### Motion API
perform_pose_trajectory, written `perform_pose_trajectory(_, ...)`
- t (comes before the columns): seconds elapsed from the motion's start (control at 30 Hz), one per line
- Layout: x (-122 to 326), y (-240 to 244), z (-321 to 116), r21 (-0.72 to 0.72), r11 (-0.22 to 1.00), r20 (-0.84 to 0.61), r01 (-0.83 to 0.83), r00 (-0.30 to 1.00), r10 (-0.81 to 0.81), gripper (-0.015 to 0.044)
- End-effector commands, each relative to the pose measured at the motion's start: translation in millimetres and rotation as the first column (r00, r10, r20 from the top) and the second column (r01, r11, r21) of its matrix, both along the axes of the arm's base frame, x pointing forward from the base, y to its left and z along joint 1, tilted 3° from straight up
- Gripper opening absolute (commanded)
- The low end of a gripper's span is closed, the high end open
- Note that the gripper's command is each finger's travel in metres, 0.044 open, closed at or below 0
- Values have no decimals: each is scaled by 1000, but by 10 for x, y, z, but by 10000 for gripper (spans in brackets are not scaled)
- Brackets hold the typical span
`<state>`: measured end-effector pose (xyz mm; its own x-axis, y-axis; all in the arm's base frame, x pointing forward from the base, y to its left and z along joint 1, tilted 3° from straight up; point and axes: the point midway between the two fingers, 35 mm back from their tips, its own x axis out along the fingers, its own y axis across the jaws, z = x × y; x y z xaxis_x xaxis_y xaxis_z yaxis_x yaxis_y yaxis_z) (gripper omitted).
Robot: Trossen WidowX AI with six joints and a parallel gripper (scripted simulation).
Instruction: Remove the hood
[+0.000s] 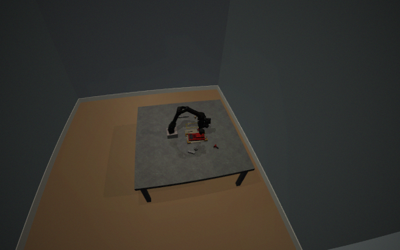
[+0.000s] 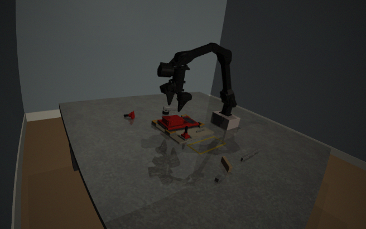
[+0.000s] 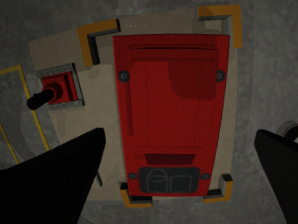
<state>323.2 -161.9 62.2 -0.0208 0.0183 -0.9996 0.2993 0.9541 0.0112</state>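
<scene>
The toy car (image 1: 192, 137) (image 2: 191, 124) (image 3: 124, 100) is red and sits between yellow corner brackets on a beige board (image 3: 95, 115). Its hood (image 2: 173, 120) (image 3: 155, 110) is the raised red part on the car. My gripper (image 2: 174, 107) (image 3: 181, 136) is open and empty above the car, pointing down. In the wrist view one finger is to the left of the car and one to the right. The marked area (image 2: 213, 148) (image 3: 26, 81) is a yellow outline on the table beside the board, with nothing inside it.
A small red part with a black knob (image 2: 185, 135) (image 3: 67, 89) stands on the board's side near the outline. Another red part (image 1: 215, 146) (image 2: 132, 114) lies on the table. A black round piece (image 2: 165, 112), a wooden block (image 2: 226, 164) and a thin bar (image 2: 249, 155) lie around.
</scene>
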Motion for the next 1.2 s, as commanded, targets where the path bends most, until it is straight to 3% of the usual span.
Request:
perform_pose_trajectory(0.0, 0, 8, -31, 5, 1000, 0, -4, 1000, 4, 440)
perform_pose_trajectory(1.17, -12, 17, -288, 6, 1000, 0, -4, 1000, 4, 440)
